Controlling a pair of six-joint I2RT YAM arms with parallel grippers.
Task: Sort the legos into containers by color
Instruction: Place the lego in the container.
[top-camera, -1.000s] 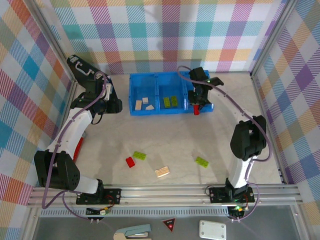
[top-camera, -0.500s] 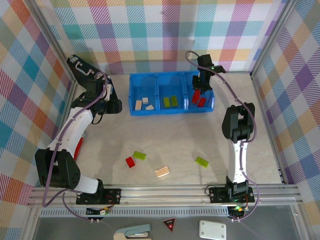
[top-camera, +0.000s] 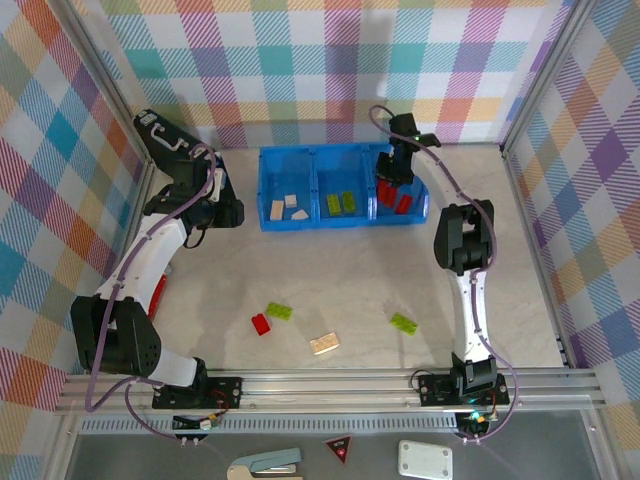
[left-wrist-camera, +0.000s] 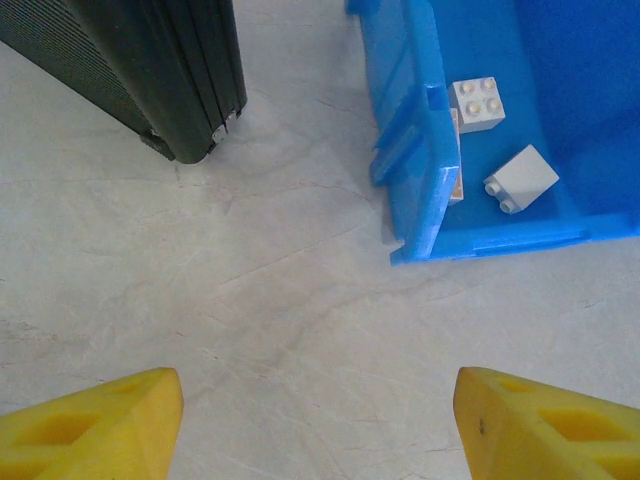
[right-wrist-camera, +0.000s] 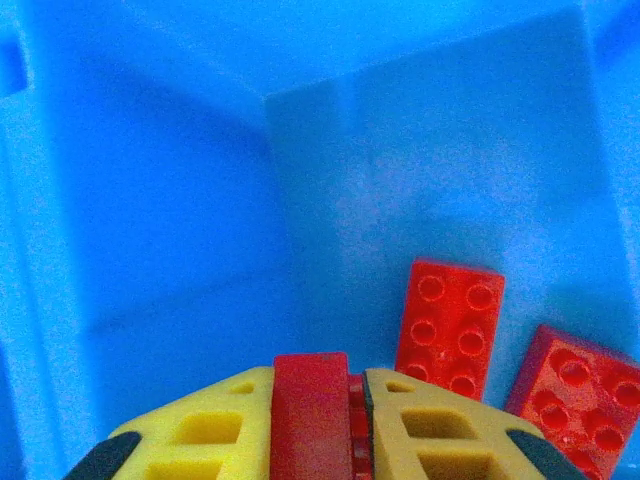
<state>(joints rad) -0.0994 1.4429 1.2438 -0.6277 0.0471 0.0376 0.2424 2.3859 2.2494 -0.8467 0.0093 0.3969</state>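
Note:
The blue bin (top-camera: 316, 186) has three containers side by side. Cream legos (top-camera: 290, 207) lie in the left one, lime green legos (top-camera: 340, 203) in the middle one and red legos (top-camera: 403, 204) in the right one. My right gripper (right-wrist-camera: 318, 385) is shut on a red lego (right-wrist-camera: 312, 415) low inside the right container, with two red legos (right-wrist-camera: 450, 325) lying just beyond it. My left gripper (left-wrist-camera: 320, 420) stands open over bare table left of the bin (left-wrist-camera: 420, 170), nothing between its fingers. Loose on the table lie two green legos (top-camera: 279, 311) (top-camera: 404, 322), a red lego (top-camera: 261, 323) and a cream lego (top-camera: 324, 343).
A black case (left-wrist-camera: 150, 70) stands on the table just left of the bin, close to my left gripper. Checked walls close the table at the back and both sides. A metal rail (top-camera: 330, 385) runs along the near edge.
My right gripper has carried the red lego from the bin's front right corner back and down into the right container. The left arm has not moved.

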